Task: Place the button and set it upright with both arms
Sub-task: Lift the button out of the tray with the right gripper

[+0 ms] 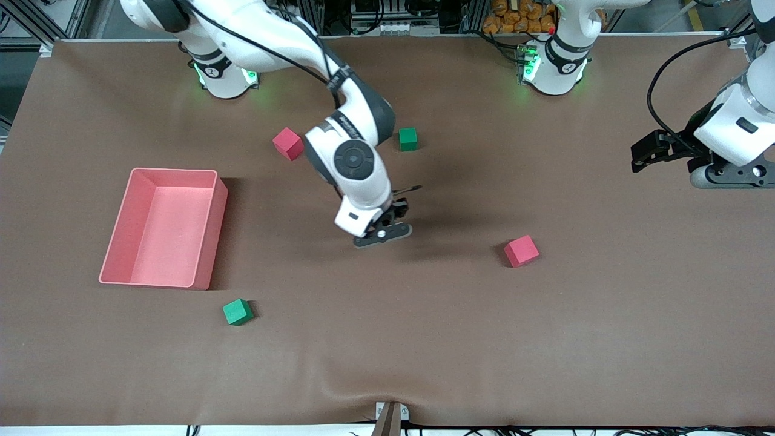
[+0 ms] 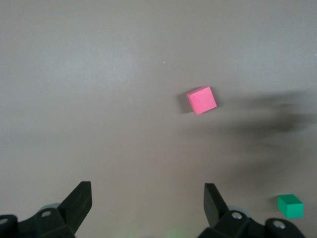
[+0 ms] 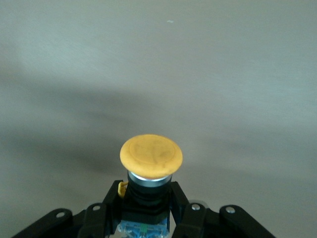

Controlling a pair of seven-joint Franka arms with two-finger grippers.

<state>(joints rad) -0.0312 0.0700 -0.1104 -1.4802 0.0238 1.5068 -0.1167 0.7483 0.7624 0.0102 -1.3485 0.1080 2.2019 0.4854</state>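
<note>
The front view looked down from high across the counter (image 1: 424, 339), facing both arm bases. The left wrist view hung well above the counter, sharing a red cube (image 2: 201, 100) (image 1: 521, 251) with the front view. The right wrist view sat close above the button (image 3: 151, 156).

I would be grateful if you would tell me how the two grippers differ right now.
The right gripper is shut on the button over the table's middle; the left gripper is open and holds nothing. The right arm reaches in; the left gripper hangs at its own end. Both are black and two-fingered.
</note>
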